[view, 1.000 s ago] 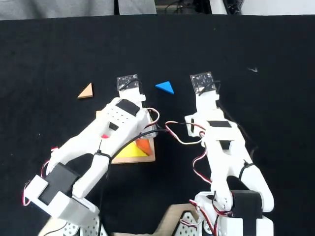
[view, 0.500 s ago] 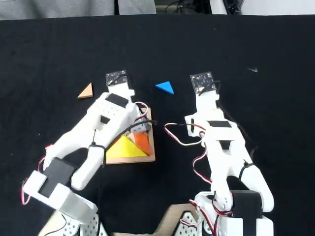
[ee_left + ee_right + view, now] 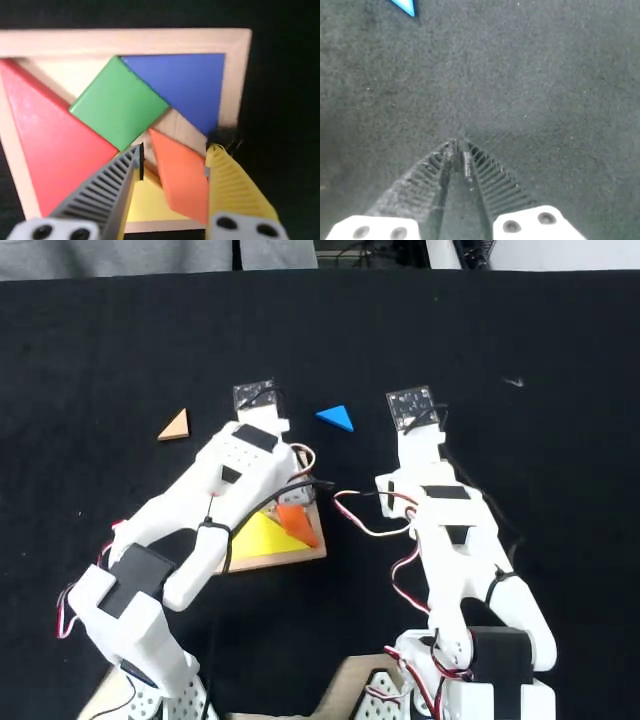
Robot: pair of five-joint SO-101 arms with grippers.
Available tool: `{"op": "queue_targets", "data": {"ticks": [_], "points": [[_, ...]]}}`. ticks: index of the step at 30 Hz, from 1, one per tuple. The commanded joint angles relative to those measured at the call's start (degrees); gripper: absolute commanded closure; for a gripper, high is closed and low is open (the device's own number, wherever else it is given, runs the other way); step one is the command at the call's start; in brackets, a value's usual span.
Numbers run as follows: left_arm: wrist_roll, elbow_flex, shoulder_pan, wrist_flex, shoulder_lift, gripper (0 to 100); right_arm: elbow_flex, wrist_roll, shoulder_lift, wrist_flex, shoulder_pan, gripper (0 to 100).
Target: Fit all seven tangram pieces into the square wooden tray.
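Observation:
The square wooden tray (image 3: 239,75) holds a red triangle (image 3: 47,150), a green square (image 3: 117,102), a blue triangle (image 3: 192,82) and a yellow triangle (image 3: 145,202). An orange parallelogram (image 3: 182,175) lies tilted in it, partly over the yellow piece. My left gripper (image 3: 174,149) is open and straddles the orange piece. In the high view the left arm covers most of the tray (image 3: 305,552). A small blue triangle (image 3: 335,418) and a tan triangle (image 3: 175,426) lie on the cloth beyond the tray. My right gripper (image 3: 459,150) is shut on nothing, low over bare cloth.
The black cloth (image 3: 540,360) covers the whole table. The right arm (image 3: 450,540) stands just right of the tray, with loose wires (image 3: 360,510) between the arms. The small blue triangle (image 3: 405,6) lies ahead of the right gripper.
The left arm swung left, then back right over the tray. The tray has turned slightly, and the orange piece has shifted with it.

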Motion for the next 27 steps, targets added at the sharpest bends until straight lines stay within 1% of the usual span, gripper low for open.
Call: {"op": "queue_targets", "data": {"ticks": [1,5,7,9,11,13,15,17,19,22,24,27], "points": [[-0.62,-4.53,1.19,0.44,-0.88,78,-3.21,0.7,0.04,-1.23,0.18,98.7],[-0.62,-5.67,1.27,0.88,-0.97,78,-3.21,0.7,0.04,-1.23,0.18,98.7],[-0.7,-6.37,1.27,2.99,-1.49,78,-3.21,0.7,0.04,-1.23,0.18,98.7],[-1.93,-8.57,1.36,9.67,-4.13,78,-3.21,0.7,0.04,-1.23,0.18,98.7],[-5.63,-10.95,1.36,16.97,-7.3,79,-3.21,0.7,0.04,-1.23,0.18,98.7],[-9.41,-12.53,0.84,23.56,-11.25,83,-3.21,0.7,0.04,-1.23,0.18,98.7],[-13.63,-12.88,-0.13,28.75,-14.07,89,-3.21,0.7,0.04,-1.23,0.18,98.7],[-18.46,-11.91,-2.51,31.91,-16.0,95,-3.21,0.7,0.04,-1.14,0.18,98.7],[-21.27,-10.68,-6.46,34.46,-17.41,94,-3.21,0.7,0.04,-0.88,0.18,98.7],[-22.07,-7.08,-11.74,35.87,-18.02,98,-3.12,0.7,-0.4,-0.7,0.18,98.7],[-22.07,-5.49,-15.69,36.31,-18.11,97,-3.21,0.7,-0.4,-0.7,-0.09,98.7],[-22.51,-7.69,-20.35,38.33,-18.37,97,-4.88,0.79,-1.36,1.23,-2.29,98.8]]}}
